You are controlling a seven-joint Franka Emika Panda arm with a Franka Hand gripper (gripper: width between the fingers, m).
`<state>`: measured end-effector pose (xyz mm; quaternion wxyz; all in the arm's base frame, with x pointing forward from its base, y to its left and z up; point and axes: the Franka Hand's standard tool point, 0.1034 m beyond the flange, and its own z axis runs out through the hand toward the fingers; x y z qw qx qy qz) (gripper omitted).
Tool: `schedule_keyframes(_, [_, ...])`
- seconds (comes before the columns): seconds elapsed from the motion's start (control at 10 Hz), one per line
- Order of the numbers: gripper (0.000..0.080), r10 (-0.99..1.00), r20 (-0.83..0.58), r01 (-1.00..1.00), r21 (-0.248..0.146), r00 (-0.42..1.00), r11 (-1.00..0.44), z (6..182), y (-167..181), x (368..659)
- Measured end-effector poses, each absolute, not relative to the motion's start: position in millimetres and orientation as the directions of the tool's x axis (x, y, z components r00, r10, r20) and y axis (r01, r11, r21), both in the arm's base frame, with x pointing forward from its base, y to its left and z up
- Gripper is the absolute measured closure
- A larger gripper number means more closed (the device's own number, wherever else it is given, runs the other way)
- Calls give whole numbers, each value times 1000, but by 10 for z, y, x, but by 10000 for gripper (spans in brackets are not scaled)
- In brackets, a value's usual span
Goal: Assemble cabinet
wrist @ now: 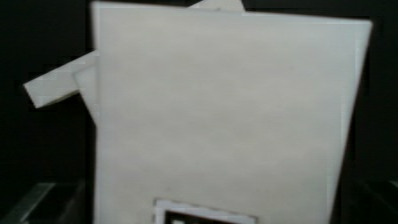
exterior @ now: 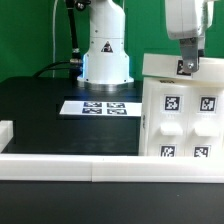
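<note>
The cabinet (exterior: 182,112) is a large white box with black-and-white tags on its front, standing at the exterior view's right. My gripper (exterior: 188,62) comes down from above onto its top panel, beside a small tag (exterior: 186,68). In the wrist view a wide white panel (wrist: 222,110) fills the frame, with a tag (wrist: 192,212) at its near edge. A smaller white piece (wrist: 59,82) sticks out from behind it. My jaws stand mostly open.
The marker board (exterior: 100,106) lies flat on the black table in front of the white robot base (exterior: 104,52). A low white rail (exterior: 70,165) runs along the table's near edge, with a short white wall (exterior: 6,133) at the exterior view's left.
</note>
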<state>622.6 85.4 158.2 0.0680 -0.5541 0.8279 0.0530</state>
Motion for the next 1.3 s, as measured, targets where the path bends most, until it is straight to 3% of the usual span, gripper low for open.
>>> schedule_keyframes(0.4, [1,-921,-217,-942,-22,-322,335,1865,887,6247])
schedule_keyframes(0.7, [2,-948,-210,-967,-34,-239,252,1817,893,6236])
schedule_keyframes(0.8, [2,-972,-202,-990,-52,-116,129,1809,888,6227])
schedule_keyframes(0.9, [2,-976,-191,-994,-48,106,-99,1818,887,6228])
schedule_keyframes(1.0, [2,-944,-176,-961,-72,277,-269,1831,890,6294])
schedule_keyframes(1.3, [2,-761,-144,-774,-102,633,-625,1795,963,6309])
